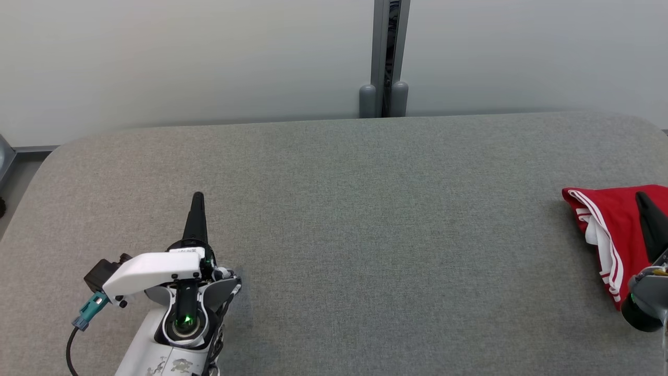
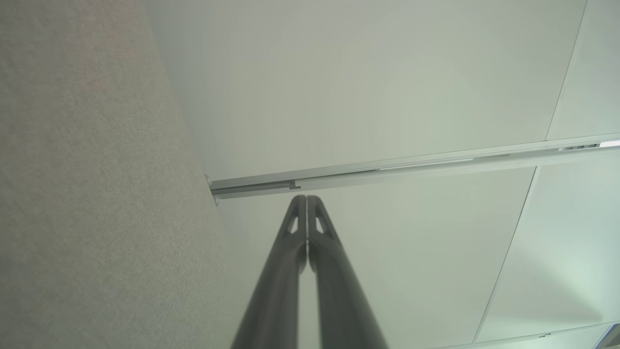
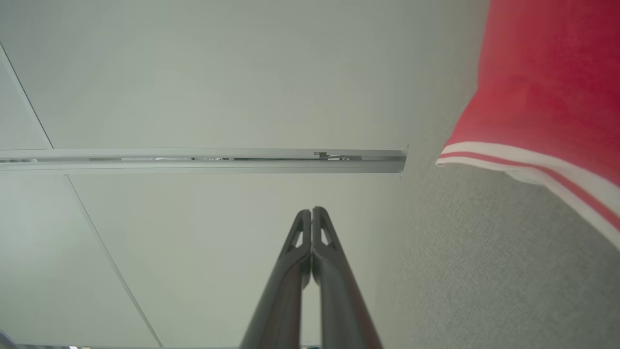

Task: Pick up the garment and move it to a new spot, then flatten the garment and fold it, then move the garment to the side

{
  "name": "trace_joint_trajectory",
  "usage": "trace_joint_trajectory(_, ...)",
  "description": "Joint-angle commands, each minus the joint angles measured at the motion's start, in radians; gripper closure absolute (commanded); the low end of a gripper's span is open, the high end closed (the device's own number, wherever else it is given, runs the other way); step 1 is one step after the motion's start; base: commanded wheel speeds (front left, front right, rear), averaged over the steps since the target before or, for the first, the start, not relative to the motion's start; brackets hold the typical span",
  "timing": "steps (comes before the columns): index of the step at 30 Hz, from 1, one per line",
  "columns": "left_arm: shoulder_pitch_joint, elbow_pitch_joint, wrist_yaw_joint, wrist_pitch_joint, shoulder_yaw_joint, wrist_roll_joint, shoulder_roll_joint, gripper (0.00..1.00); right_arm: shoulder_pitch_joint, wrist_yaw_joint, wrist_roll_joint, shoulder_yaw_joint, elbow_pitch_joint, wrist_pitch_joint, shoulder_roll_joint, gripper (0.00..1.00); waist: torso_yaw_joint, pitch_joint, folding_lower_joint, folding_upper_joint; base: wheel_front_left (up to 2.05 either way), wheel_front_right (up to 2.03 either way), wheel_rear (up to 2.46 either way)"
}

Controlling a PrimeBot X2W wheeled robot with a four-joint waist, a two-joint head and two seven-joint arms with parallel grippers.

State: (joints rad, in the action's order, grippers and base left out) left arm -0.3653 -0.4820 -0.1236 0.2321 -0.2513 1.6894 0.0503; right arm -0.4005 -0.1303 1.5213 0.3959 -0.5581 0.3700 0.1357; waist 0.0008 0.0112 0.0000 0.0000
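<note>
Wrapping up, by the look of it. Left fingers [image 1: 198,209] are pressed together and empty, over the counter's [image 1: 365,235] near-left part. Garment [image 1: 605,219] lies folded at the counter's right edge, so the fold and the move aside look done; nothing obvious left. Right fingers [image 1: 649,219] are pinched together too, holding nothing, tips over the garment. Garment is cut off by the frame; the fingers don't touch it.

White, perhaps scuffed arm [image 1: 143,339] — teal plug [image 1: 90,309], slim black left hand [image 1: 198,198].
</note>
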Motion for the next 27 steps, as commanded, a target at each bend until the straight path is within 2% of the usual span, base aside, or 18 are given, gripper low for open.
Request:
trace_joint_trajectory(1, -0.022, -0.004, -0.009, -0.001, 0.000, 0.014, 0.002, 1.00, -0.011, -0.001, 0.018, 0.006, -0.005, 0.009, 0.009, 1.00, 0.000, 0.000, 0.0000, 0.0000, 0.00, 0.00, 0.00)
trace_joint_trajectory(27, -0.024, -0.008, -0.011, -0.001, 0.000, 0.027, 0.000, 1.00, -0.015, -0.001, 0.035, 0.003, -0.012, 0.010, 0.012, 1.00, 0.000, 0.001, 0.0000, 0.0000, 0.00, 0.00, 0.00)
